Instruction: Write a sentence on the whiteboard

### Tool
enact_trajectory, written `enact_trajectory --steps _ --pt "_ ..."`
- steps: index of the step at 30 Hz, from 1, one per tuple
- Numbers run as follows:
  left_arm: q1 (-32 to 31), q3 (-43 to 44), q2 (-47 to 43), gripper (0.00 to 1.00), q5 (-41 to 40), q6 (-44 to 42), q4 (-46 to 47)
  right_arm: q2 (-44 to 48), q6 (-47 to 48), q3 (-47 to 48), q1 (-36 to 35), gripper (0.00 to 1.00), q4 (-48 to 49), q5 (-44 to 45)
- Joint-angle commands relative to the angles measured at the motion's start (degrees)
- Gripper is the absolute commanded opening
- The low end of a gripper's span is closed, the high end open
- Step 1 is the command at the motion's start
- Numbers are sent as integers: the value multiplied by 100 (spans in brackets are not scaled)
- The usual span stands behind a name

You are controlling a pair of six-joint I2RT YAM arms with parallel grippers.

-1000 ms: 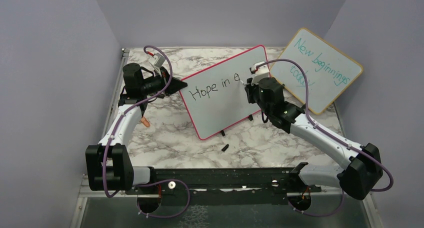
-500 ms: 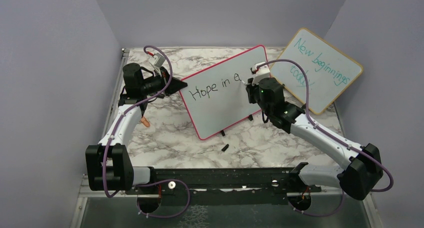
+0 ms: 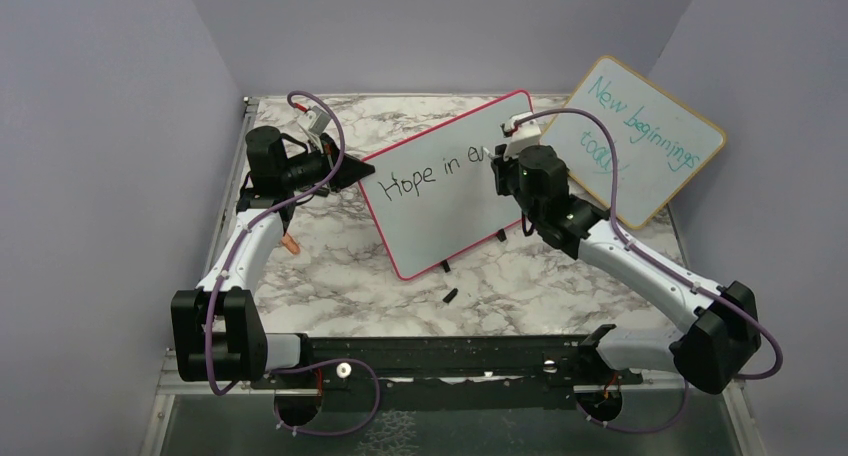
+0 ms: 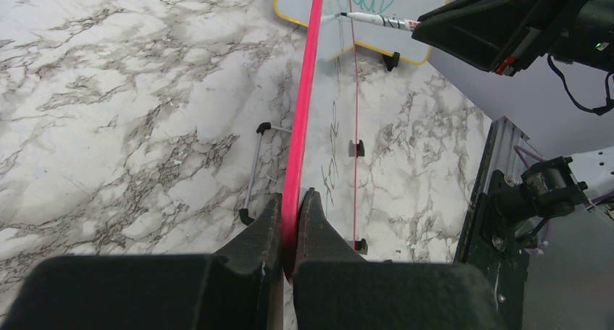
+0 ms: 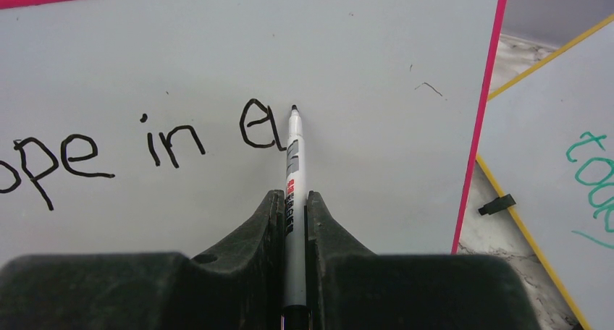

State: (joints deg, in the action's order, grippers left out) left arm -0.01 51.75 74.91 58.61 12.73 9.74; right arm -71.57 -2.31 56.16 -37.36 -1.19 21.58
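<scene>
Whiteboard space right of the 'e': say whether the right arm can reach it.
Likely yes: the right gripper holds the marker with its tip at that bare part of the whiteboard, nothing between.

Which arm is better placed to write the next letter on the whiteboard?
Right. The right gripper holds the marker, its tip at the whiteboard where the sentence ends. The left gripper is shut on the board's pink edge, steadying it.
</scene>
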Motion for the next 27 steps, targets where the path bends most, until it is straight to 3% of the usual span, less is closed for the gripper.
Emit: enact_trajectory --steps 1,27 --pt "-69 -209 220 0 -372 -924 -618 -94 82 244 50 1 310 32" --pt "-69 -201 211 0 -427 -917 -634 272 -156 -176 212 1 -66 -283"
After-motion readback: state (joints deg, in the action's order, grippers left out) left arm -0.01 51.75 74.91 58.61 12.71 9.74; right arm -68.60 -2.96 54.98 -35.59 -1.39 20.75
